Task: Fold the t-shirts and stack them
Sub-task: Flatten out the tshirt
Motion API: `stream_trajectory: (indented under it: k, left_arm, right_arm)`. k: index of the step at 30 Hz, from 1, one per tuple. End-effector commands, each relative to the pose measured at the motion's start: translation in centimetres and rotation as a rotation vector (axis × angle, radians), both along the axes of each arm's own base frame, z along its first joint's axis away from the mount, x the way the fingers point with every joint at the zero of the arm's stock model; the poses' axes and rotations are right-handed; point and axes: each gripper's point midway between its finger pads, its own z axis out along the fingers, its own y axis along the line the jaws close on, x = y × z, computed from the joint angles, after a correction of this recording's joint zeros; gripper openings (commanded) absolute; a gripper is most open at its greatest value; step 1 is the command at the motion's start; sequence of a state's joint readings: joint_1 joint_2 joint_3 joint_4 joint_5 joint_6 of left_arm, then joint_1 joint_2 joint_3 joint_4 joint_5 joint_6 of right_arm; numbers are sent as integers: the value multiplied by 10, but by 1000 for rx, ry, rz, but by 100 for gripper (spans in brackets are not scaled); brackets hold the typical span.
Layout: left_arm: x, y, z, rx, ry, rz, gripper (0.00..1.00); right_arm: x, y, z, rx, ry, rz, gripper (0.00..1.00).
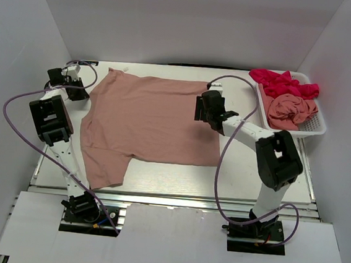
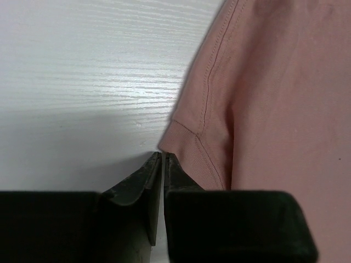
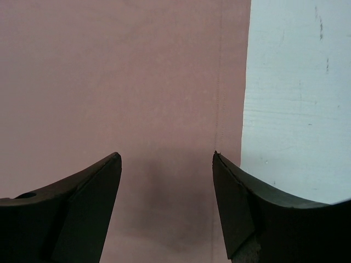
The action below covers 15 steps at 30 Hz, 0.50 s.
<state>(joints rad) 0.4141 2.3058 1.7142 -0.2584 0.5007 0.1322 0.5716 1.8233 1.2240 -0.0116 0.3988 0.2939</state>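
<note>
A salmon-pink t-shirt (image 1: 155, 120) lies spread flat on the white table (image 1: 270, 178). My left gripper (image 1: 78, 92) rests at the shirt's left edge. In the left wrist view its jaws (image 2: 163, 156) are shut to a hairline slit with nothing between them, and a stitched corner of the shirt lies just beyond the tips. My right gripper (image 1: 201, 109) hovers open over the shirt's right hem. In the right wrist view the flat pink cloth (image 3: 137, 82) fills the wide gap between the fingers (image 3: 167, 156).
A white mesh basket (image 1: 317, 129) stands at the back right. It holds a crumpled magenta-red t-shirt (image 1: 286, 84) and a bunched salmon t-shirt (image 1: 292, 110). White walls close in the table on three sides.
</note>
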Motion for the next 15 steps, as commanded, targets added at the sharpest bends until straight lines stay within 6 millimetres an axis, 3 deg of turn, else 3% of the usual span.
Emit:
stream_trajectory:
  k: [1,2,9,10,12,13,15]
  left_arm:
    - [9,1,42,27,-82,-3,18]
    - [10,1,43,27,-87,-1,18]
    - [12,-2,40,12,-96,-14,17]
    - [13,-1,41,14,-100,-12,17]
    - [13,-2,42,16,-108,-16,17]
    - [13,-2,41,11,-109,-15,17]
    - [13,-4,41,2,-113,-22,17]
  right_arm:
    - [16,-7,-13,-33,-11,-84,72]
    - [19,-8,-24,-50,21,-85,72]
    - [63,-18,-39,-17,53,-126,72]
    - [77,-16,-24,-3,21,-132,72]
    - [92,-28,-24,-12,18,-153,72]
    - [103,-29,-9,-3,-15,-164,72]
    - [115,-41,-4,3,-26,-181,72]
